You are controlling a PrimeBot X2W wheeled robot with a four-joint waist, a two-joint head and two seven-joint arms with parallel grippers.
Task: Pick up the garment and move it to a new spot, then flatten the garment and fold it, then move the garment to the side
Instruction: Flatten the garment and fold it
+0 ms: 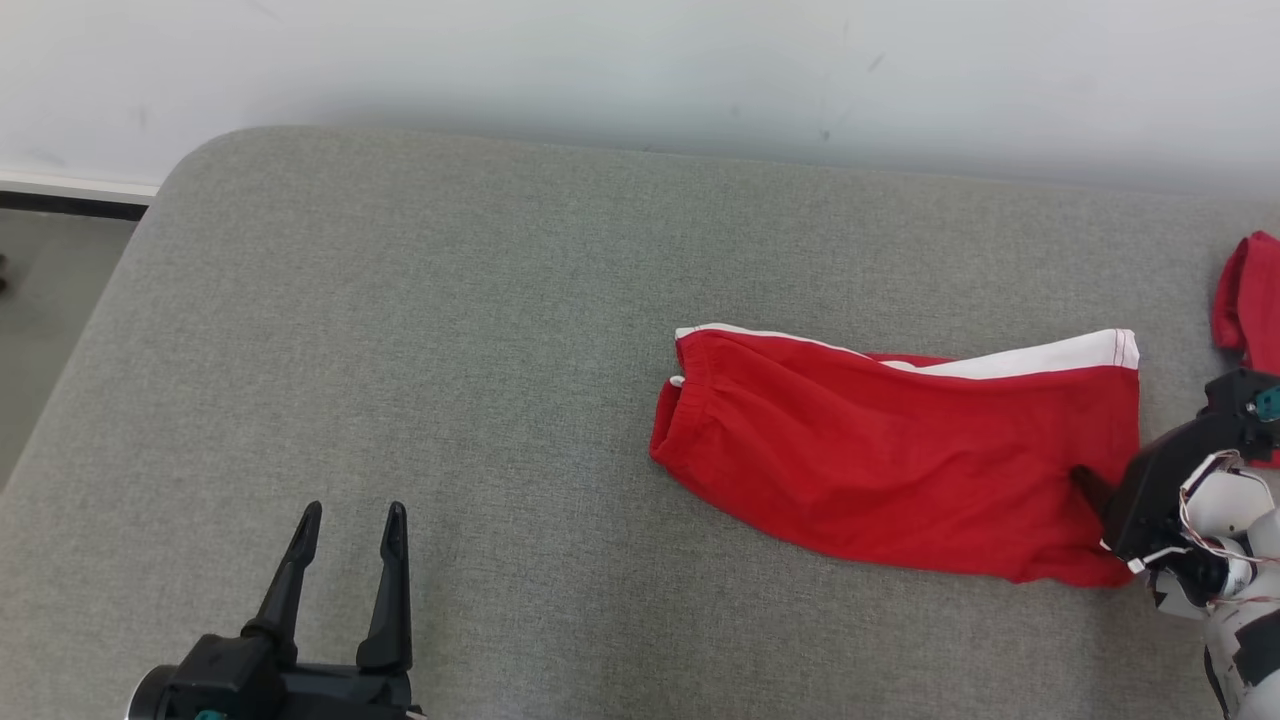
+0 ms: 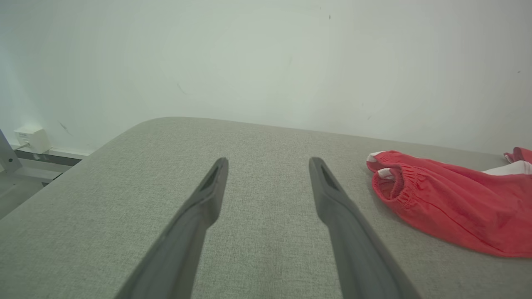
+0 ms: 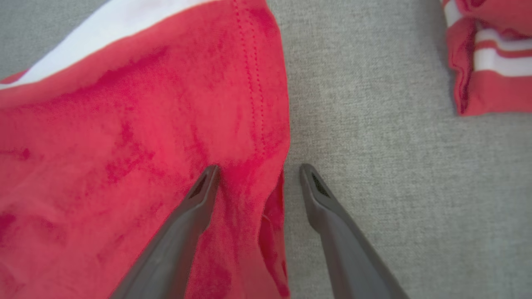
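The garment [image 1: 900, 450] is a pair of red shorts with a white side stripe, folded and lying flat right of the grey surface's centre, its elastic waistband toward the left [image 2: 453, 203]. My right gripper [image 3: 257, 174] stands open over the hem at its lower right corner. One finger rests on the red cloth [image 3: 124, 137] and the other is over bare grey fabric, with the hem edge between them. In the head view its dark body [image 1: 1165, 490] sits at the garment's right end, fingers mostly hidden. Far to the left, my left gripper [image 1: 350, 520] hovers open with nothing in it [image 2: 268, 164].
A second red cloth with white stripes [image 1: 1245, 295] lies at the right edge, close to my right arm [image 3: 490, 58]. The grey padded surface [image 1: 400, 350] has a rounded far-left corner, a white wall behind it and floor beyond its left edge.
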